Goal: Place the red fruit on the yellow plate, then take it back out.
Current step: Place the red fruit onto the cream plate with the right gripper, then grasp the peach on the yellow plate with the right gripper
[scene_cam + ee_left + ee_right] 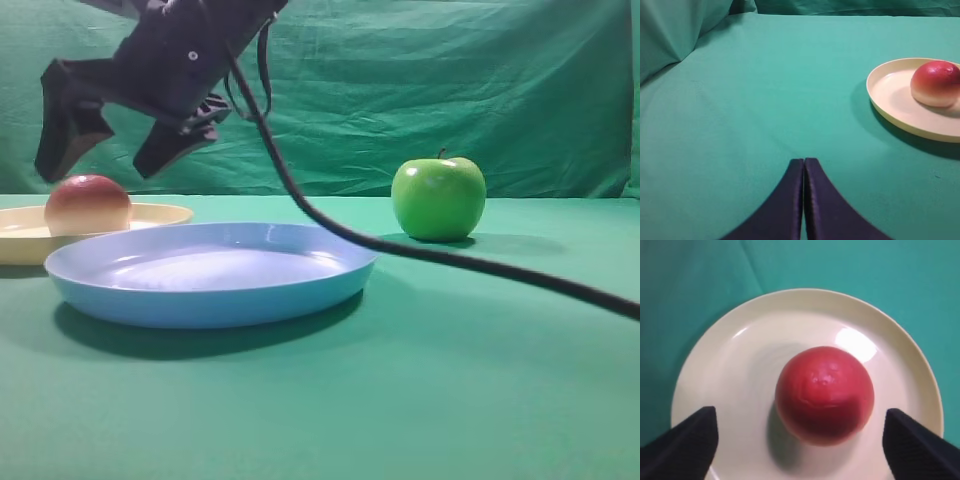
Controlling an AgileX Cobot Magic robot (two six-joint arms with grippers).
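Note:
The red fruit point(88, 205) point(936, 83) point(825, 395) lies on the yellow plate point(160, 215) point(890, 95) point(740, 355) at the far left of the exterior view. My right gripper point(100, 160) point(800, 414) has reached across and hangs just above the fruit. It is open, one finger on each side, neither touching the fruit. My left gripper point(804, 161) is shut and empty, low over bare cloth to the left of the yellow plate in its wrist view. It does not show in the exterior view.
A light blue plate point(200, 305) sits in front of the yellow plate. A green apple point(438, 198) stands at the back right. The right arm's black cable point(450, 258) sags across the cloth from the gripper toward the right edge.

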